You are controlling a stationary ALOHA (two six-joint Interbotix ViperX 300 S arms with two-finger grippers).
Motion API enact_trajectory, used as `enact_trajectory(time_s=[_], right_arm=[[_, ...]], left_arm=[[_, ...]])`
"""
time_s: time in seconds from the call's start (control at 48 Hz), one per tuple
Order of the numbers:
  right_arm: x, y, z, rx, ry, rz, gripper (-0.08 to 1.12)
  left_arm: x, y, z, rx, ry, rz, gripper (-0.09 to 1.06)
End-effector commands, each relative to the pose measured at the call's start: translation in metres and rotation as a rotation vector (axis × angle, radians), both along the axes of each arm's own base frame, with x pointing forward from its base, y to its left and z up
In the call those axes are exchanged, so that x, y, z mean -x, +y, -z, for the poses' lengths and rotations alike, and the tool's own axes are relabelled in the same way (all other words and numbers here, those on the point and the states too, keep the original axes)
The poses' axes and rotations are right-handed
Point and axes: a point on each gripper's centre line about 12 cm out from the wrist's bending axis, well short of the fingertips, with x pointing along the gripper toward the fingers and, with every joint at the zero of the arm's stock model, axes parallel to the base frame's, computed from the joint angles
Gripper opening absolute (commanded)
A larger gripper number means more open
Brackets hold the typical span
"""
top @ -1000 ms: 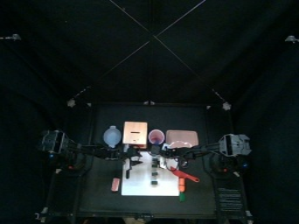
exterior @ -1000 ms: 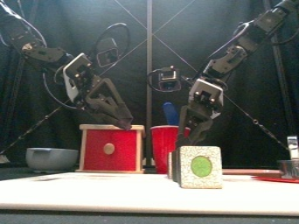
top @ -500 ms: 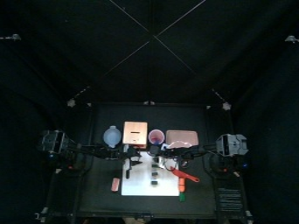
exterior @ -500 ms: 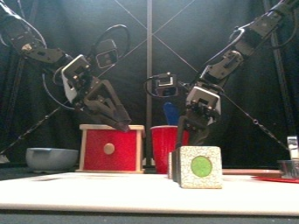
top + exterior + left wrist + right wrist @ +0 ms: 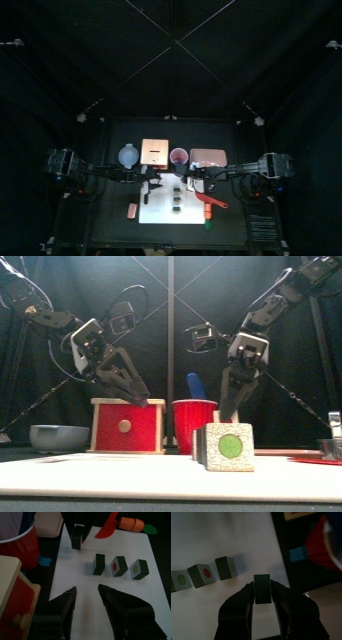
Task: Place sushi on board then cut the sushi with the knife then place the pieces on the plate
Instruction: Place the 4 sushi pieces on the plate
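The red knife (image 5: 210, 203) is laid at the white cutting board's (image 5: 80, 579) right edge. Three sushi pieces (image 5: 117, 565) are set in a row on the board. A fourth piece (image 5: 262, 591) is clamped in the right gripper (image 5: 262, 586). The left gripper (image 5: 87, 588) is held spread and empty. The red cup (image 5: 195, 416) is placed behind.

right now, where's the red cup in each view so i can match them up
Top view: red cup at the table's back, between the wooden box and the pink tray.
Front view: centre, right of the box, blue knife standing in it.
Left wrist view: cut off at the edge, beyond the box.
Right wrist view: cut off at the edge.
Shared landmark: the white cutting board beside the cup.
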Motion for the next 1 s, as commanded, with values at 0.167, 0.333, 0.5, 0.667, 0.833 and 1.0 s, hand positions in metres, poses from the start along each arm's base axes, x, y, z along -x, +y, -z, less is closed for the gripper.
enact_trajectory(time_s=[0.167,0.333,0.5,0.667,0.833,1.0], right_arm=[[0.032,-0.031,-0.027,0.003,-0.058,0.111,0.57],[0.046,-0.063,-0.016,0.012,-0.023,0.209,0.57],[0.058,-0.092,-0.001,0.021,0.024,0.290,0.57],[0.062,-0.100,0.017,0.010,0.083,0.312,0.60],[0.063,-0.101,0.025,0.004,0.110,0.315,0.74],[0.063,-0.100,0.020,0.011,0.097,0.309,0.87]], left_arm=[[-0.003,0.002,-0.005,-0.002,-0.018,-0.006,0.79],[-0.003,0.007,-0.005,-0.003,-0.017,-0.019,0.79],[-0.003,0.010,-0.003,-0.004,-0.012,-0.026,0.79],[-0.003,0.010,0.001,-0.001,0.000,-0.030,0.79],[-0.004,0.010,0.001,-0.003,0.000,-0.028,0.79],[-0.005,0.010,0.001,-0.002,-0.001,-0.029,0.79]])
